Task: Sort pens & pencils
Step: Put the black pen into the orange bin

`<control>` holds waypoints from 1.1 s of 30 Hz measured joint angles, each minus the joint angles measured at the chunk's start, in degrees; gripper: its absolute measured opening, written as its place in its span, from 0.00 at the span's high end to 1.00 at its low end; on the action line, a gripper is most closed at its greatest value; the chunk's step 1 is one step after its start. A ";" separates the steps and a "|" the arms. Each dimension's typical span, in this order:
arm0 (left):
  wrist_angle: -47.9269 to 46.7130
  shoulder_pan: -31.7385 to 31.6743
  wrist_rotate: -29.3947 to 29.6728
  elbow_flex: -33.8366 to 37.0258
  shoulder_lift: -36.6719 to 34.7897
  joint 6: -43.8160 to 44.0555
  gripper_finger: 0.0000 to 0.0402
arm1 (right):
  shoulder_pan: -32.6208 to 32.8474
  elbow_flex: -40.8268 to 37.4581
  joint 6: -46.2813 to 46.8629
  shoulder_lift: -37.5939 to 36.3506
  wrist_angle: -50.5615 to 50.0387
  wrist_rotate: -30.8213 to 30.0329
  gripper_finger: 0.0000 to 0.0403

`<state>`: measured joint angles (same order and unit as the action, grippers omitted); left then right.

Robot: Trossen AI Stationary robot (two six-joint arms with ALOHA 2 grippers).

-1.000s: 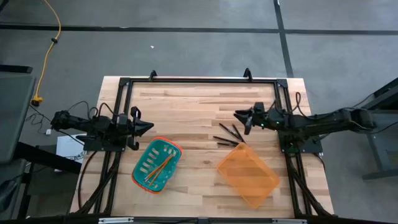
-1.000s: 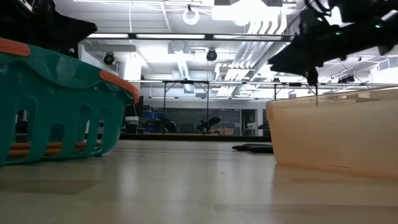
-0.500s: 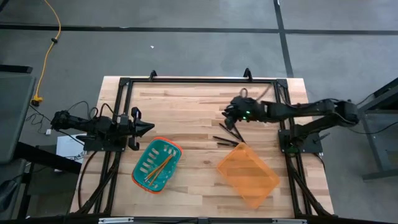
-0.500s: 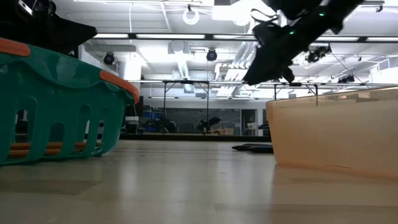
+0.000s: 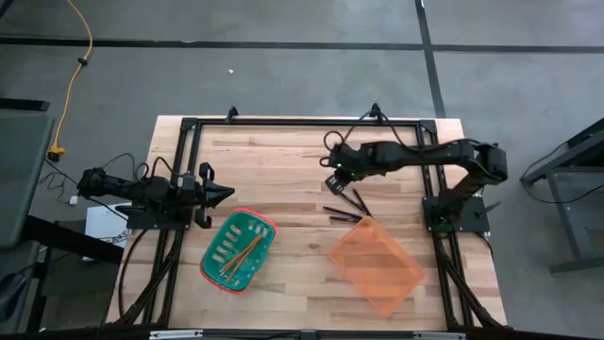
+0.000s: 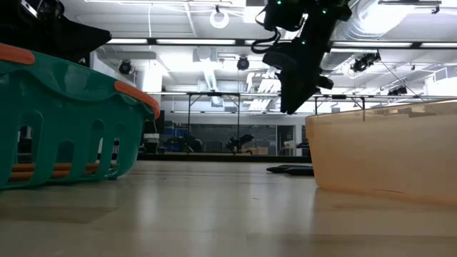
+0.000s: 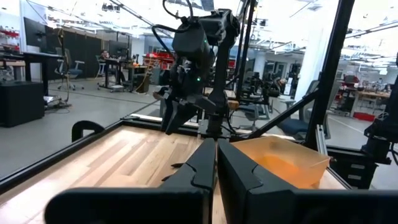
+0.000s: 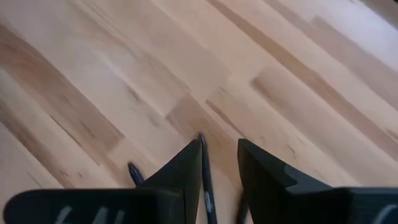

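Several dark pens (image 5: 345, 206) lie loose on the wooden table, just beyond the orange bin's far corner; they also show in the low view (image 6: 289, 170). Orange-yellow pencils (image 5: 243, 253) lie in the teal basket (image 5: 215, 269). My right gripper (image 5: 334, 178) hangs open, well above the table, pointing steeply down, a little to the far left of the pens. Its wrist view shows a pen (image 8: 205, 177) on the table past the gap between its fingers (image 8: 219, 144). My left gripper (image 5: 225, 194) waits shut at the table's left, above the basket's far edge.
The see-through orange bin (image 5: 396, 288) stands at the near right, close to the pens. The teal basket (image 6: 64, 121) stands at the near left. A dark frame (image 5: 302, 123) borders the table. Bare wood lies between basket and bin and along the far side.
My right gripper has swung out from its arm's base toward the table's left, sunk a little, and tipped from nearly level to pointing steeply down near the pens. Its fingers keep the same gap. The pens, pencils and containers have not moved.
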<state>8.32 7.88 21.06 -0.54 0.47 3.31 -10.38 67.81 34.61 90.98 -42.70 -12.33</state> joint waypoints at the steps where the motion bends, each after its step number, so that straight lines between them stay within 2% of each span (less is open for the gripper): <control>1: -0.12 0.00 0.00 0.00 0.00 0.00 0.99 | -0.23 1.17 0.63 0.62 -2.02 0.22 0.76; 5: -0.85 0.00 0.00 0.00 0.00 0.04 0.99 | -1.93 4.65 5.78 2.49 -9.35 1.14 0.74; 8: -0.92 0.00 -0.02 0.00 0.00 0.07 0.99 | -3.06 6.47 6.56 2.85 -12.49 5.25 0.74; 18: -1.27 0.00 -0.01 0.00 0.00 0.02 0.99 | -3.90 6.73 3.30 2.77 -12.79 6.35 0.74; 24: -1.27 0.00 0.00 0.00 0.00 0.00 0.99 | -1.27 6.73 3.93 2.79 -11.96 1.79 0.74; 33: -1.25 0.00 0.00 -0.01 0.00 -0.01 0.99 | -0.64 6.73 5.19 2.79 -11.79 4.82 0.74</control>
<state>7.07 7.88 21.06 -0.55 0.47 3.30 -11.02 74.54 39.80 93.78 -54.49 -7.51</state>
